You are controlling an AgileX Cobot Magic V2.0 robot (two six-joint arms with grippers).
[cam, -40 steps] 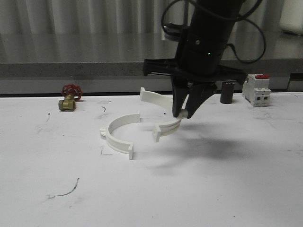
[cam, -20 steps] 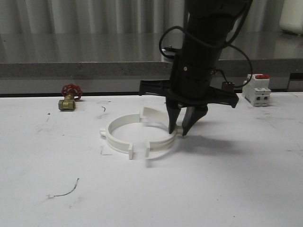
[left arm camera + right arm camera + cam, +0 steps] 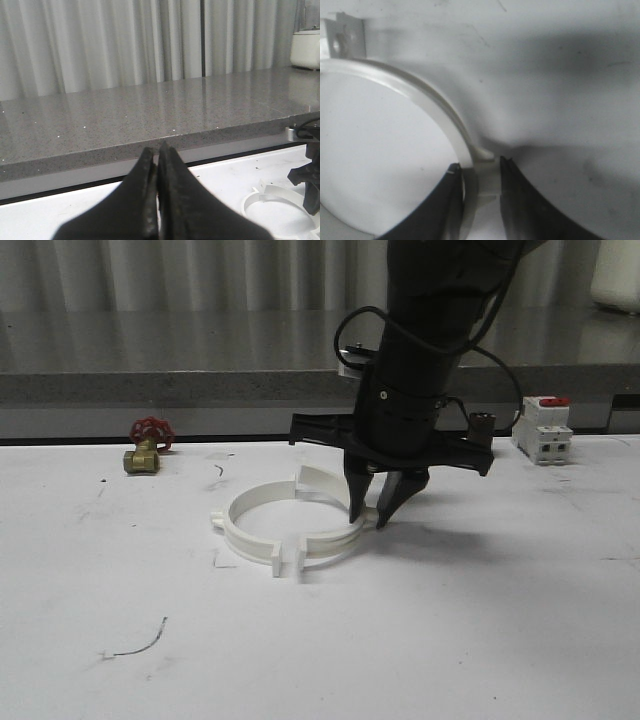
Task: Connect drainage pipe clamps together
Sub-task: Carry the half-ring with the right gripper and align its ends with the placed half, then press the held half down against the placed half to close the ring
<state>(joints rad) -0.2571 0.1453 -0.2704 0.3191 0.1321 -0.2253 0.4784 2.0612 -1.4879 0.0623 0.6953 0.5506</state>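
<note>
Now I see my right gripper (image 3: pixel 370 517) clamped on the right half-ring (image 3: pixel 335 532), its end tabs beside those of the left half-ring (image 3: pixel 250 515) on the table (image 3: pixel 480 620), right of the brass valve (image 3: pixel 146 448). My left gripper (image 3: pixel 158 170) is pressed together.

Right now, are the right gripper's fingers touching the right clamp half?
Touching. The right wrist view shows both fingers pressed against the band of the right clamp half, no gap either side.
</note>
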